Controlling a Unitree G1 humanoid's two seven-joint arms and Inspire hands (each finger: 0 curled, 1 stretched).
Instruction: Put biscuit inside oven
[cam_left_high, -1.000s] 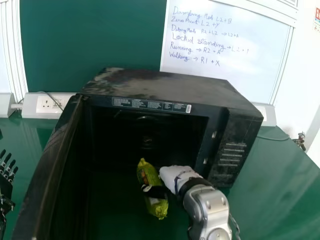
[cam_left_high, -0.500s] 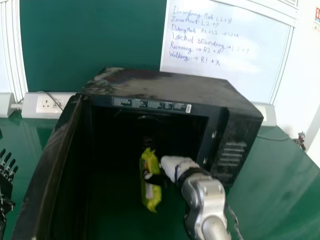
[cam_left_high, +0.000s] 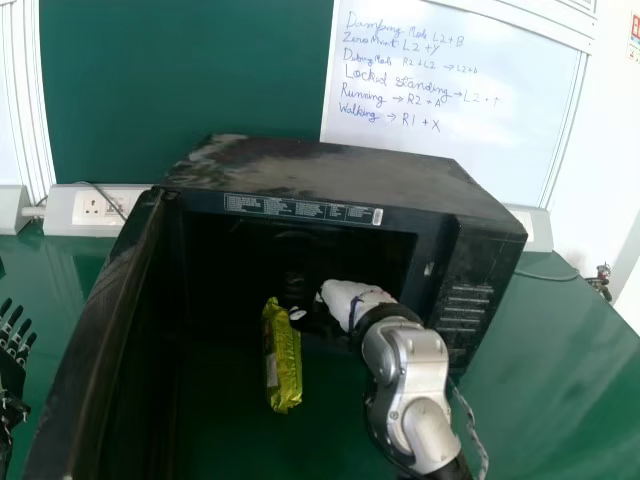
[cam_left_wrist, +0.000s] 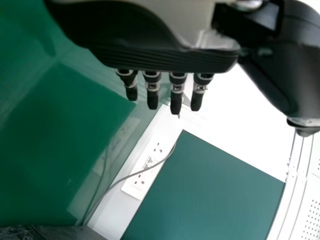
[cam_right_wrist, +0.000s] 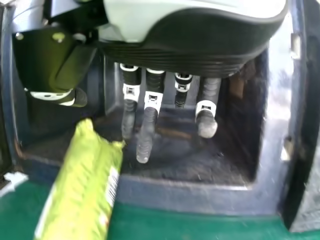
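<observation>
your head cam: looks forward/down over the desk (cam_left_high: 540, 400) at the oven (cam_left_high: 330, 165) | left wrist: tilted, faces sockets (cam_left_high: 98, 208) head sees too | right wrist: way closer, facing into that same oven

The biscuit packet (cam_left_high: 284, 365) has a shiny, creased plastic-film wrapper, while the microwave oven (cam_left_high: 340, 172) is dark, its top scuffed and dull. The tabletop (cam_left_high: 545, 390) is smooth and glossy, the far green board (cam_left_high: 190, 80) matt. On the right, the right arm (cam_left_high: 405, 350) looks like smooth metal, the right hand (cam_left_high: 350, 302) smooth plastic with a ribbed black edge.
</observation>
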